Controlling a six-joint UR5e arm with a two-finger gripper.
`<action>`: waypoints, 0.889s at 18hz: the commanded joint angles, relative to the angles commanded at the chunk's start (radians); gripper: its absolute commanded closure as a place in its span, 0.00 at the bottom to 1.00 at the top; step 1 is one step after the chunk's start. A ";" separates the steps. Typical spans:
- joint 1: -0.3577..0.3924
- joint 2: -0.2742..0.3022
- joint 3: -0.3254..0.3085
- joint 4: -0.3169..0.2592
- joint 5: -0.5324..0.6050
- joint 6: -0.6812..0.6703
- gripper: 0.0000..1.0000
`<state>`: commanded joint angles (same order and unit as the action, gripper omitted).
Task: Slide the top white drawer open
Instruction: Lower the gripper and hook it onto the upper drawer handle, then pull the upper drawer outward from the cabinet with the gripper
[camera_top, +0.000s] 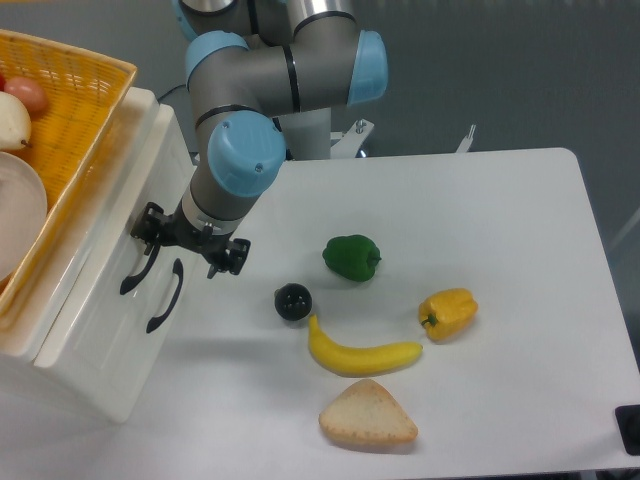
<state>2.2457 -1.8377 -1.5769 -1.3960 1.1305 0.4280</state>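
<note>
A white surface (480, 220) carries a loose group of things toward its near middle: a green pepper (351, 257) farthest back, a small black round object (293, 301) to its near left, a banana (362, 353) lying crosswise just near that, a yellow pepper (448, 312) to the right of the banana's tip, and a wedge of bread (366, 414) nearest the front edge. All of these lie to the right of the cabinet (100, 350) and well apart from its front, so none blocks the drawers. A yellow wicker basket (70, 110) sits on top of the cabinet at the far left, holding a pale plate and some round items that are cut off by the frame. The cabinet front faces right and shows two curved black handles; the top white drawer (150, 190) is the one farther back, with its handle (138, 272) just left of the lower drawer's handle (166, 296). The drawer front looks level with the rest of the cabinet face. The arm (245, 130) reaches down from the far side, and its end effector (186, 238) sits right at the upper end of the top drawer's handle. Its black fingers (150, 225) straddle that end, but they are open around the bar, not clenched on it.
</note>
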 joint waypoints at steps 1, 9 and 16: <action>0.000 -0.002 0.000 0.003 0.000 0.000 0.00; 0.003 -0.006 0.005 0.008 0.021 0.003 0.00; 0.014 -0.014 0.017 0.015 0.032 0.003 0.00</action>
<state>2.2595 -1.8515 -1.5601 -1.3806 1.1627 0.4310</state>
